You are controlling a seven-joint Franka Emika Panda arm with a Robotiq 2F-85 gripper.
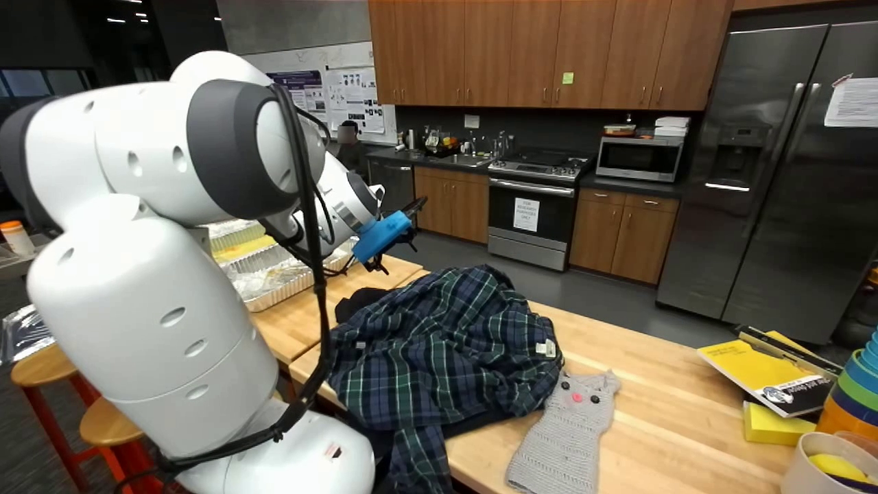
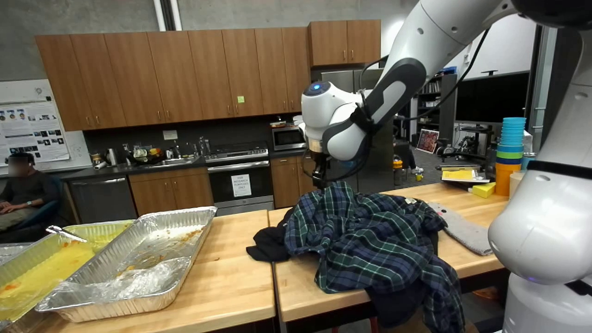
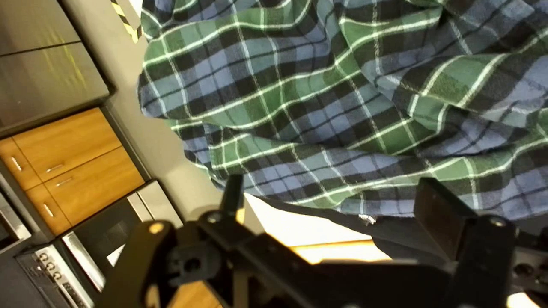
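Note:
A rumpled blue and green plaid shirt [image 1: 453,343] is heaped on the wooden table, one part hanging over the edge nearest the robot's base. Black cloth [image 2: 268,243] shows beneath it. My gripper [image 3: 331,184] stands open, its two black fingers wide apart with nothing held between them. In the wrist view the shirt [image 3: 299,94] spreads beyond the fingertips, with a strip of bright table showing below its border. Seen from outside, the gripper [image 1: 399,240] with its blue part hovers above and beside the shirt's far end. A grey knitted piece with a face [image 1: 569,439] lies against the shirt.
Foil trays [image 2: 138,259] with food remains stand on the adjoining table. Yellow books [image 1: 761,374], a yellow block [image 1: 775,424], stacked coloured cups [image 2: 511,138] and a pale container [image 1: 823,466] occupy the far end. A person [image 2: 27,185] sits in the background.

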